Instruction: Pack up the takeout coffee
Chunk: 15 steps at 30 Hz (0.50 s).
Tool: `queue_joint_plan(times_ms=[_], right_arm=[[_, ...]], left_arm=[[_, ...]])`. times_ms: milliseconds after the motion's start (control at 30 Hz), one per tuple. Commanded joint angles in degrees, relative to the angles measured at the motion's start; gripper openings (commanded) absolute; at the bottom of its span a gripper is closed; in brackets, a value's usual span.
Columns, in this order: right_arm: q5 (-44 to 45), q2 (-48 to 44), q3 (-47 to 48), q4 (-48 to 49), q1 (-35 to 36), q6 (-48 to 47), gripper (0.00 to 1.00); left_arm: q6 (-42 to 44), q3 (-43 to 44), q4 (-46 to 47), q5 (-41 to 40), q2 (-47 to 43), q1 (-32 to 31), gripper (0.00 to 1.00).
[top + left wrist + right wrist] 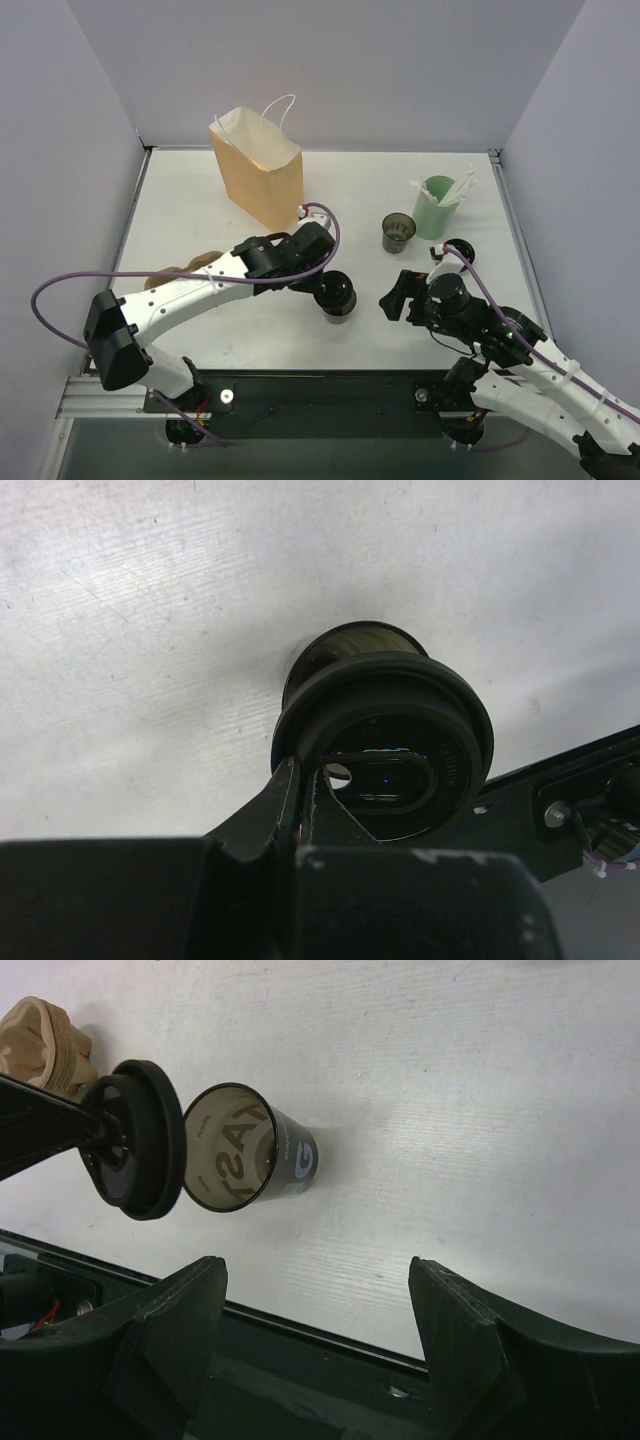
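The coffee cup (292,1156) stands upright on the desk (200,205) at the lower centre of the overhead frame, close to the front edge and between the two arms. In the right wrist view its mouth is uncovered and lettering shows through the dark wall. Its black lid (140,1145) is tilted just beside the cup's rim, at centre left of that view. I cannot tell whether lid and rim touch. The left tool (300,785) is clamped on the lid's edge, with one finger outside the rim and one inside it. The right tool (318,1270) sits just right of the cup in the overhead frame, its fingers wide apart with only bare desk between them. A tan paper bag (262,170) stands upright in the upper left of the overhead frame, well apart from the cup. At the upper right a second dark cup (397,233) without a lid stands just beside a green cup (432,212) holding white sticks (462,185). A brown pulp tray (40,1045) lies at the left, partly hidden under the left arm.
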Motion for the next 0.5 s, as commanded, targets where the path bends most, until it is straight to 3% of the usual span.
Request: queue_joint_plan(times_ms=[0, 467], right_arm=[[2.3, -1.0, -0.9, -1.1, 0.6, -0.8, 0.74], [2.8, -4.6, -3.4, -1.7, 0.8, -0.3, 0.75]], left_arm=[[-1.0, 5.5, -4.8, -1.6, 4.0, -1.8, 0.0], [-1.5, 10.0, -8.6, -3.1, 10.6, -2.2, 0.01]])
